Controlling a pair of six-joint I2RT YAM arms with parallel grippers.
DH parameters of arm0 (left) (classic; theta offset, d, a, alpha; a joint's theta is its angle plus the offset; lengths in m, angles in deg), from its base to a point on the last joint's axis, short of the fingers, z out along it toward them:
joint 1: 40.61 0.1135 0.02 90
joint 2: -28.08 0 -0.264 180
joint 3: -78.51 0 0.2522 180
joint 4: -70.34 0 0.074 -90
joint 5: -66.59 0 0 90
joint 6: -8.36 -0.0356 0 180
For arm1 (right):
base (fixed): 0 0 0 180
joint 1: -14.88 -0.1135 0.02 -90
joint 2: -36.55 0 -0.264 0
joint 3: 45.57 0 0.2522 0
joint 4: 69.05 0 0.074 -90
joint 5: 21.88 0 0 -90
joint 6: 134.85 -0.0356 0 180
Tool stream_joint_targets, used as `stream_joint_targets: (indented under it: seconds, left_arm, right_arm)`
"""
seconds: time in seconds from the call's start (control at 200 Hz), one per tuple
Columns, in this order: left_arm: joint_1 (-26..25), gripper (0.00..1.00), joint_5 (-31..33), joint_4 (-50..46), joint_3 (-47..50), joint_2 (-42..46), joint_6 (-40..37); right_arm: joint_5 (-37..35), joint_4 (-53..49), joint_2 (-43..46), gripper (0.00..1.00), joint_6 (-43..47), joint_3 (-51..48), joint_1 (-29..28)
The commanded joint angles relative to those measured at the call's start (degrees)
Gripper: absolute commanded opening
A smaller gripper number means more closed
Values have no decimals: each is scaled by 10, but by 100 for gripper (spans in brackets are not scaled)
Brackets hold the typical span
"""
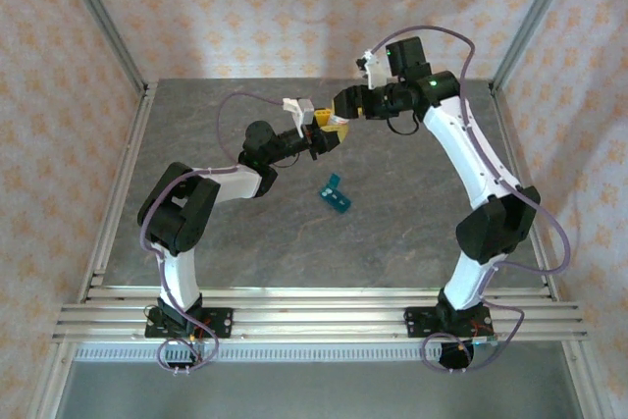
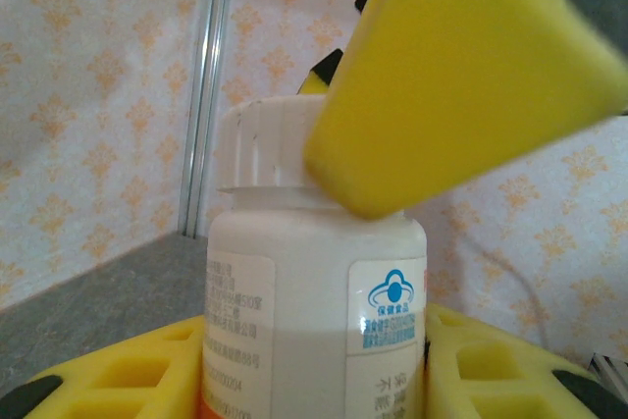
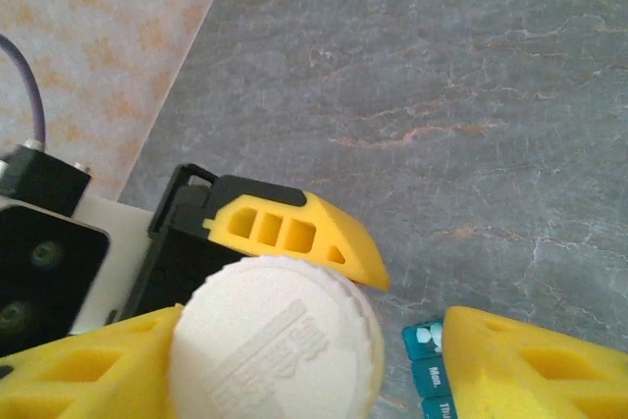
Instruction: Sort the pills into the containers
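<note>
My left gripper [image 2: 314,360] is shut on a white pill bottle [image 2: 294,291] and holds it upright above the table, yellow fingers [image 2: 108,375] on both sides of its body. My right gripper [image 3: 314,340] is open around the bottle's ribbed white cap [image 3: 275,340]. One of its fingers [image 3: 78,375] touches the cap and the other stands apart. In the top view the two grippers [image 1: 334,125] meet at mid-table. The teal pill box [image 1: 336,193] lies flat below them. I cannot tell whether the white marks in its end compartment [image 3: 427,336] are pills.
The grey stone-patterned tabletop [image 1: 245,233] is bounded by aluminium posts [image 1: 103,26] and patterned curtain walls. A rail [image 1: 314,316] with both arm bases runs along the near edge.
</note>
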Motion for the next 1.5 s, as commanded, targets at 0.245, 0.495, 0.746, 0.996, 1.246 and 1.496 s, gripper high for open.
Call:
stream_joint_targets:
  seconds: [0.245,0.495,0.746,0.996,1.246,1.496]
  left_arm:
    - [-1,0,-6,35,-15,26,1]
    - [-2,0,-8,35,-14,26,3]
    - [-2,0,-6,35,-14,25,4]
    - [-2,0,-6,35,-15,24,5]
    - [-2,0,-5,35,-15,24,5]
    - [-2,0,-5,35,-17,23,8]
  right_arm:
    - [8,-7,9,65,14,21,-1]
    - [11,12,20,65,-2,19,3]
    - [42,68,33,68,-44,-10,5]
    - [38,68,31,63,-50,-15,6]
    - [25,56,29,56,-40,-32,6]
    - [5,71,43,40,-61,-59,6]
